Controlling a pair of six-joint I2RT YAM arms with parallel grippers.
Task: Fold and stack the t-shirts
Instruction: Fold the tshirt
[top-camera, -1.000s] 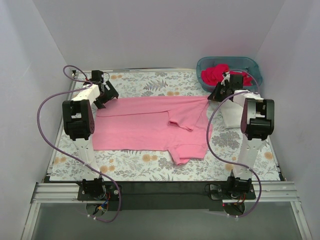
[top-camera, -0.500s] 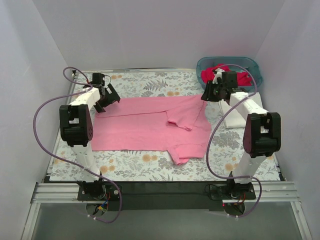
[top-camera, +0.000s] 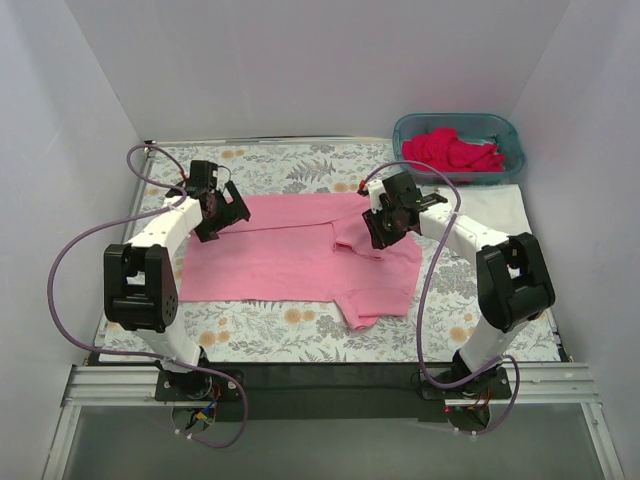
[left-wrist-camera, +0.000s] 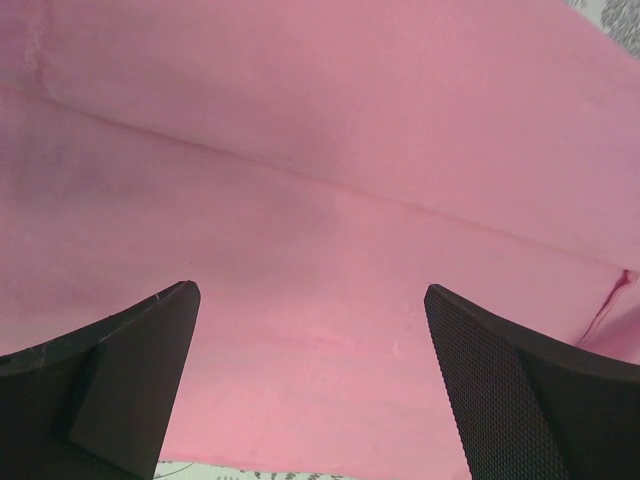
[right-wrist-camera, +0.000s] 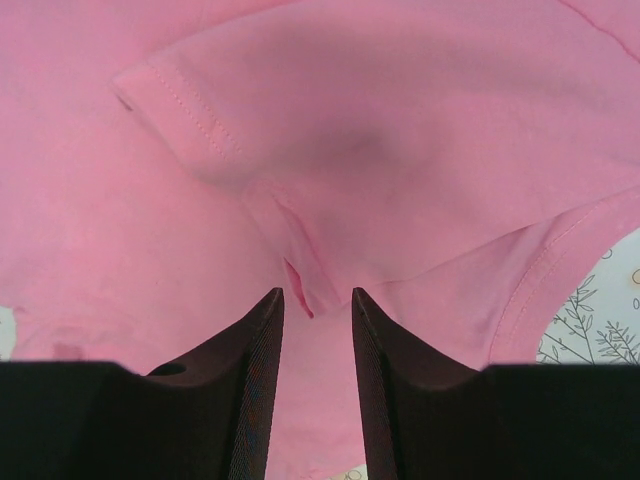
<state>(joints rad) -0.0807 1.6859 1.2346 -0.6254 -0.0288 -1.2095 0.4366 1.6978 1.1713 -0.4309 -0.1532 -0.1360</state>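
The light pink t-shirt (top-camera: 290, 255) lay spread on the counter's floral cloth (top-camera: 300, 165), directly beneath both hands. One sleeve (right-wrist-camera: 330, 150) was already turned in over the body.

The left hand (left-wrist-camera: 310, 290) hovered over the shirt's flat body with its jaws spread wide and nothing between them. A long crease ran across the fabric just ahead of its fingertips.

The right hand (right-wrist-camera: 317, 300) hung low over the turned-in sleeve, its jaws parted only a little. A small ridge of cloth sat right at their tips, but no fabric was visibly clamped.

Well beyond the right hand on its outer side stood the teal basket (top-camera: 405, 130) with the deep pink-red shirts (top-camera: 455, 150). A white shirt (top-camera: 495, 205) lay nearer that hand.

The main risk seemed to lie with the right hand. With so narrow a gap it could catch only the sleeve's top layer, and a lift would then peel the sleeve back open instead of carrying the whole edge.

The left hand's wide jaws could scoop a bunch of cloth rather than a clean edge and leave a lump in the fold.

If one hand gripped and the other slipped, the shirt would probably skew on the cloth.

The right arm's purple cable (top-camera: 421, 290) also hung beside the shirt and might drag it.
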